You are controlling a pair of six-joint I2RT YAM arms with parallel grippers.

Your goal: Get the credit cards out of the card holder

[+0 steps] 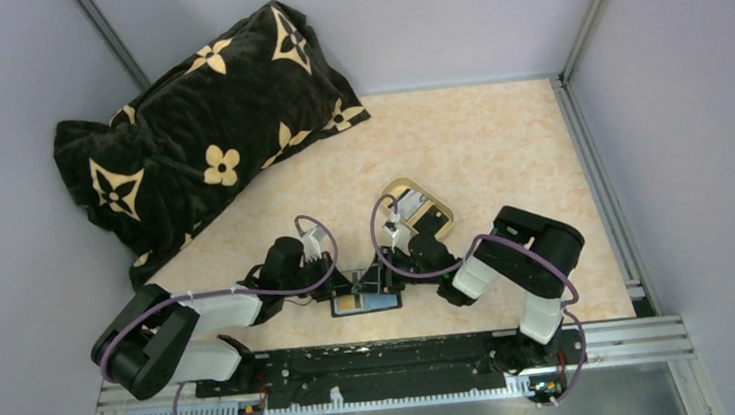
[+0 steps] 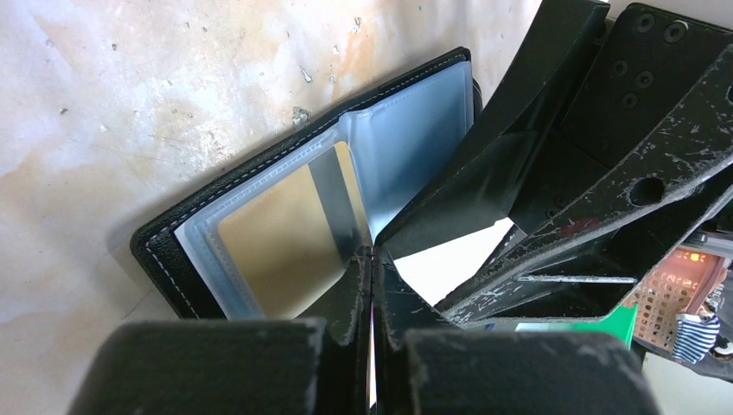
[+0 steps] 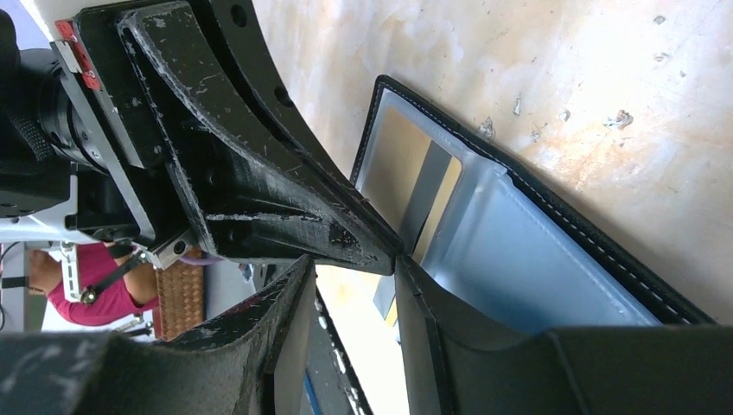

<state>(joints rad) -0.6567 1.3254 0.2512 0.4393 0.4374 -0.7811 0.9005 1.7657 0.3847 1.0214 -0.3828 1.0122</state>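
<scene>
2 grippers share the open black folding card holder (image 2: 406, 147): left gripper (image 2: 373, 252), clenched, apparently pins it steady; right gripper (image 3: 354, 264) stands parted, grasp indeterminable.

Left wrist view: the orange-yellow credit card (image 2: 268, 246) is cut off at 5 o'clock by the left gripper (image 2: 372, 253). The 3 o'clock part of the card holder (image 2: 406, 147) lies behind the right gripper (image 2: 413, 270), whose parted jaws frame an overexposed, unidentifiable patch.

Right wrist view: the holder leaves the frame at 4 o'clock.

Top view: the holder is small but shows the orange-yellow card, and both grippers cover its 12 o'clock edge.
</scene>
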